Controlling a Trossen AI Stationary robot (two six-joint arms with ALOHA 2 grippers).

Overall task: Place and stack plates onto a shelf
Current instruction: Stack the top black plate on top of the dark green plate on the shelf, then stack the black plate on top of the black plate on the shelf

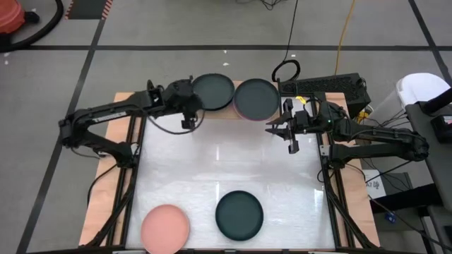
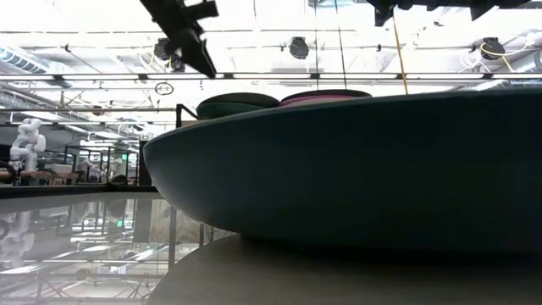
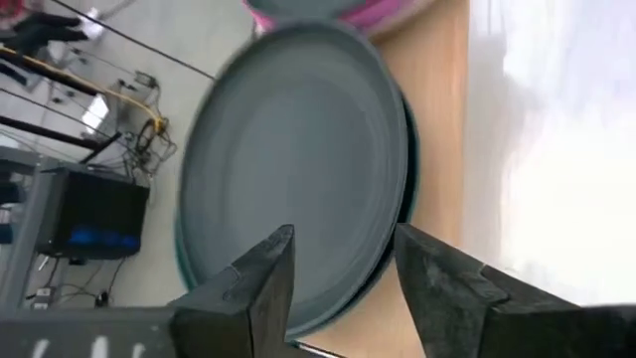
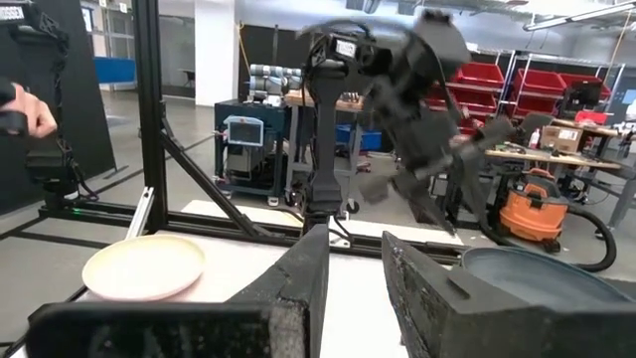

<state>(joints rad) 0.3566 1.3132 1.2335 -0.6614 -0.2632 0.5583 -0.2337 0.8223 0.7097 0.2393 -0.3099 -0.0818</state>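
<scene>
Shelf (image 1: 224, 113): a low wooden rack sitting at the upper centre of the high view, along the far edge of the desk (image 1: 226, 169); only a strip of wood is showing around the plates it is carrying.

Dark stack (image 1: 212, 91): lying on the shelf's left half, a dark grey plate on top with a teal rim peeking from under it in the left wrist view; the edges are lining up closely, so the pile looks steady.

Pink-rimmed stack (image 1: 256, 98): lying on the shelf's right half, just beside the dark stack, a grey plate topping magenta and purple edges.

Pink plate (image 1: 165, 227): waiting at the lower left of the high view, on the desk, well apart from the shelf.

Teal plate (image 1: 239, 214): waiting at the lower centre, beside the pink plate, sitting so close to the low camera that it is filling most of that view.

Left gripper (image 1: 189, 116): hanging at the near rim of the dark stack, upper left of centre; its fingers (image 3: 260, 288) are standing apart and gripping nothing, which suits a release.

Right gripper (image 1: 291, 136): hanging over bare desk at the right, below the pink-rimmed stack, pointing left across the desk toward the left arm; its fingers (image 4: 303, 273) are parted by a narrow gap and carrying nothing.

Progress, as judged: most plates are shelved, two are remaining.
</scene>
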